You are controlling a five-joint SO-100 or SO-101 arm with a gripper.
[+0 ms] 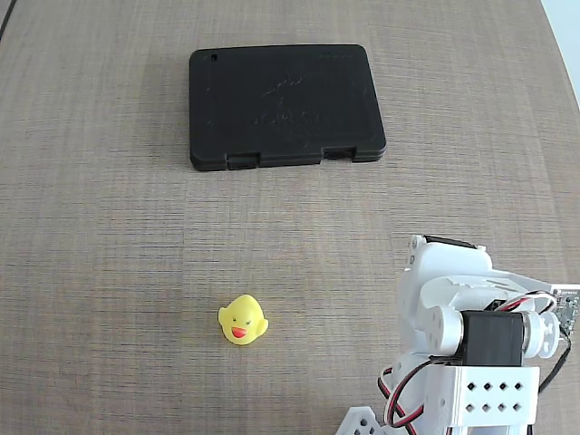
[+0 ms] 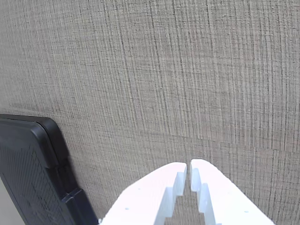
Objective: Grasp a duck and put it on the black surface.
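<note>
The small yellow duck with a red-orange beak sits upright on the wood-grain table, left of the arm in the fixed view. Farther back lies the black surface, a flat rectangular case with two latch notches on its near edge. In the wrist view my white gripper enters from the bottom, its two fingers nearly touching with nothing between them, over bare table. A corner of the black surface shows at the lower left of that view. The duck is out of the wrist view.
The folded white arm body with its black motor and red and black wires fills the lower right of the fixed view. The table's right edge shows at the upper right corner.
</note>
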